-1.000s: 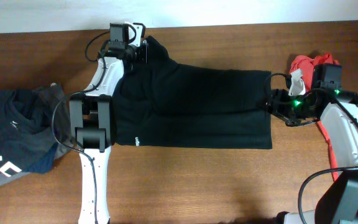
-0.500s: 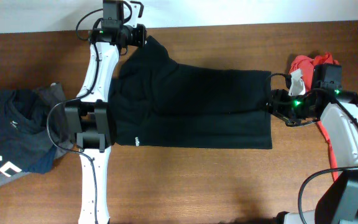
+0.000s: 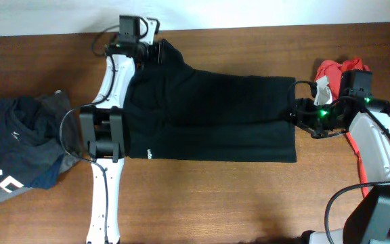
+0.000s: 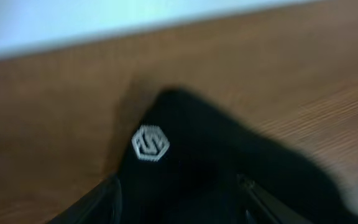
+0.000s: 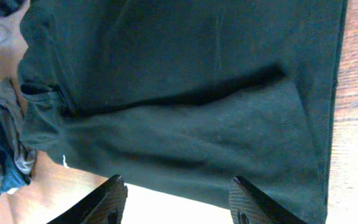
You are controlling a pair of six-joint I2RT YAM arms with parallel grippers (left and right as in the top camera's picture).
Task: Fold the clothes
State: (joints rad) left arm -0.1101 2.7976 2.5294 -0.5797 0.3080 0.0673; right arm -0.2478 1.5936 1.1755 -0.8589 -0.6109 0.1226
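Note:
The clothes in play are one large black garment (image 3: 208,118) lying flat across the table, with a tiny white mark (image 3: 149,153) near its front left corner. My left gripper (image 3: 156,53) is at the garment's far left corner. In the left wrist view its fingers (image 4: 107,198) stand apart, with black fabric and a small white logo (image 4: 150,143) lying between and ahead of them. My right gripper (image 3: 295,112) hovers at the garment's right edge. In the right wrist view it (image 5: 179,199) is open and empty above the black garment (image 5: 185,81).
A heap of dark blue and grey clothes (image 3: 15,152) lies at the table's left edge. Red clothes (image 3: 340,69) sit at the far right behind my right arm. The table's far edge (image 3: 249,28) meets a white wall just behind my left gripper.
My left gripper has gone from shut to open, letting the garment's far left corner rest on the table, after a brief shift up and left. The right arm has not moved.

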